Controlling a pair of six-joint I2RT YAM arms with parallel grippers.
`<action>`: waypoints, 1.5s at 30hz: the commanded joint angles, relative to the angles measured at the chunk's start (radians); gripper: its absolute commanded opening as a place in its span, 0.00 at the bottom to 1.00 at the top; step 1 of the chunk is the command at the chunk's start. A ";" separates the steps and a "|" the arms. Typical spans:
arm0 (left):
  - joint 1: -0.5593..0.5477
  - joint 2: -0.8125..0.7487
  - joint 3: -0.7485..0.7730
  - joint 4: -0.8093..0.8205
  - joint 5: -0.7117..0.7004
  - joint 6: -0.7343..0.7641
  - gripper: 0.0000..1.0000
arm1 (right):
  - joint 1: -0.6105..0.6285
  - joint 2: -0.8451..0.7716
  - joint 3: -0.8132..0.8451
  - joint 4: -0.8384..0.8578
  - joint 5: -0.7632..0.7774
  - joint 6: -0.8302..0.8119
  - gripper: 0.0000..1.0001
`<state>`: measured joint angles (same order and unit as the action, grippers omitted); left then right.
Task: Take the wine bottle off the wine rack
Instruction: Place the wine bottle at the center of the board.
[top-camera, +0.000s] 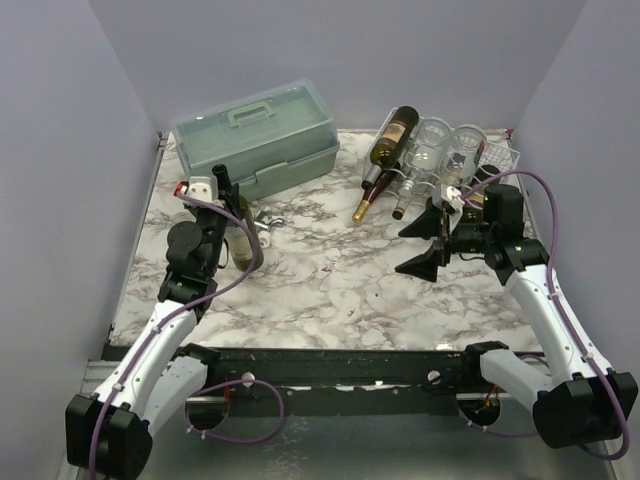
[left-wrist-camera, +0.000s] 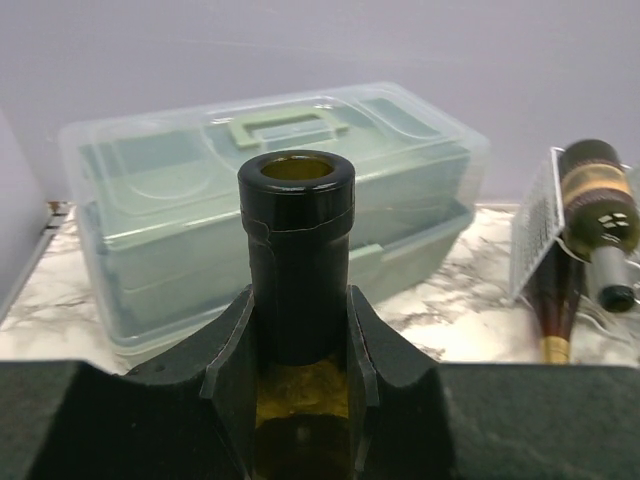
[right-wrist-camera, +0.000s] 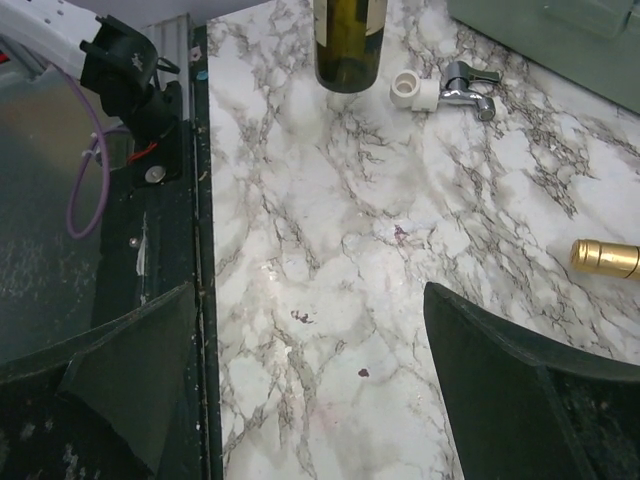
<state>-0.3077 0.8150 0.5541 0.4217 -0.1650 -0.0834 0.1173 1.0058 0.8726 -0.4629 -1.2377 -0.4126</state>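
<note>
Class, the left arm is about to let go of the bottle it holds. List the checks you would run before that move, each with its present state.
1. The left gripper is shut on the neck of the wine bottle: ok.
2. Bottle upright: ok; base on the table: not yet, going by the right wrist view.
3. Bottle well away from the wine rack: ok.
4. Space around the base: not ok, a metal tap fitting lies close beside it, not touching.
5. The right gripper is open and empty: ok.
6. Bottle will stand alone once released: cannot tell.
</note>
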 joint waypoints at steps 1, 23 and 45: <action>0.096 0.024 0.084 0.118 -0.036 0.002 0.00 | -0.005 -0.018 -0.001 0.004 0.001 -0.033 0.99; 0.532 0.430 0.104 0.598 0.064 0.015 0.00 | -0.005 0.023 0.013 -0.042 0.032 -0.080 0.99; 0.594 0.783 0.332 0.733 0.137 0.099 0.00 | -0.006 0.096 0.060 -0.165 0.018 -0.187 0.99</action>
<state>0.2798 1.5875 0.8326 1.0065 -0.0772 0.0429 0.1173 1.0897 0.8986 -0.5903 -1.2182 -0.5686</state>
